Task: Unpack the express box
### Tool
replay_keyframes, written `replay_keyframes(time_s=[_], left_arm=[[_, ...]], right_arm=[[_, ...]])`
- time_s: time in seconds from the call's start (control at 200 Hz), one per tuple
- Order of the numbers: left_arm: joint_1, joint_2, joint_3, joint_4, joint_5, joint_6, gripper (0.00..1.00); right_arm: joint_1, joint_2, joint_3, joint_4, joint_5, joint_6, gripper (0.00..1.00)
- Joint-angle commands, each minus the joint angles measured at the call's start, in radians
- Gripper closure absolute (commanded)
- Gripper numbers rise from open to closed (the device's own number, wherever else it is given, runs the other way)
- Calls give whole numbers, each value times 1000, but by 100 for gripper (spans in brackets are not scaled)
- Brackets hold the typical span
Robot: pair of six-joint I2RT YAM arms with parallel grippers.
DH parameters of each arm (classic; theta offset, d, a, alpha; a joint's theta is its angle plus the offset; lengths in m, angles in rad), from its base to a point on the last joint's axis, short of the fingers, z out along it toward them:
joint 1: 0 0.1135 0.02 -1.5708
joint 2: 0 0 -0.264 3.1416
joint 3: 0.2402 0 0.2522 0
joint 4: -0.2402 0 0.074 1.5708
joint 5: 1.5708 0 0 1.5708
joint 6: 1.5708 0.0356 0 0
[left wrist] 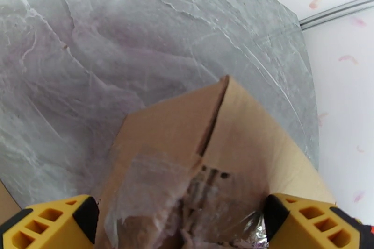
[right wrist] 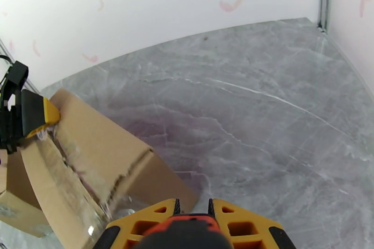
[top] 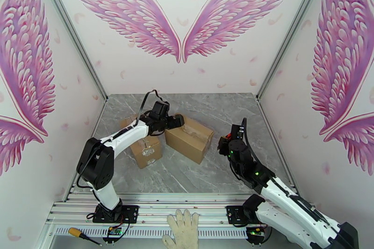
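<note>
The express box [top: 191,138] is a brown carton lying at the middle of the grey marble table [top: 224,110], its top seam covered with crumpled clear tape [left wrist: 154,184]. My left gripper [top: 176,121] hangs over the box's left end, open, its yellow fingers [left wrist: 56,222] spread wide on either side of the torn tape. In the right wrist view that same box [right wrist: 98,152] lies at the left, with one left fingertip [right wrist: 46,112] touching its top edge. My right gripper [top: 223,145] hovers just right of the box, shut around a red-and-black tool.
A smaller carton with a printed label [top: 147,151] sits against the express box's left side, under my left arm. A white glove [top: 182,229] and an orange-handled screwdriver [top: 80,235] lie on the front rail. Open tabletop stretches to the right and back [right wrist: 262,119].
</note>
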Motion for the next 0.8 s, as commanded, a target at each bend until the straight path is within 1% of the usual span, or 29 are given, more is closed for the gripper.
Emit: replay_keyframes(time_s=[0.0,0.11,0.2,0.28,0.295,0.405,0.495,0.545,0.605,0.68,0.795], left_arm=[[-17,-92,23,-63,-127,173,1],[-26,-132,51,-73,-180,442,1],[-27,-188,17,-10,-189,705,1],[-30,-256,-37,67,-101,948,1],[-32,-270,-69,81,-77,994,1],[-48,-349,-178,144,90,1276,1],[-81,-367,-228,176,197,1425,1],[-110,-355,-222,154,226,1494,1],[-148,-330,-207,119,244,1565,2],[-190,-291,-190,99,238,1637,3],[-228,-220,-160,97,230,1704,3]], right_arm=[[-51,30,25,126,-95,46,100],[-83,41,30,131,-111,100,100],[-97,24,28,111,-103,144,100],[-111,-17,29,72,-101,213,100],[-112,-27,27,70,-101,222,100],[-115,-85,-5,98,-110,291,100],[-117,-95,-2,105,-121,322,100],[-118,-96,-3,116,-124,341,100],[-119,-90,-18,155,-124,360,100],[-123,-67,-21,180,-130,373,100],[-128,-31,-22,211,-144,389,100]])
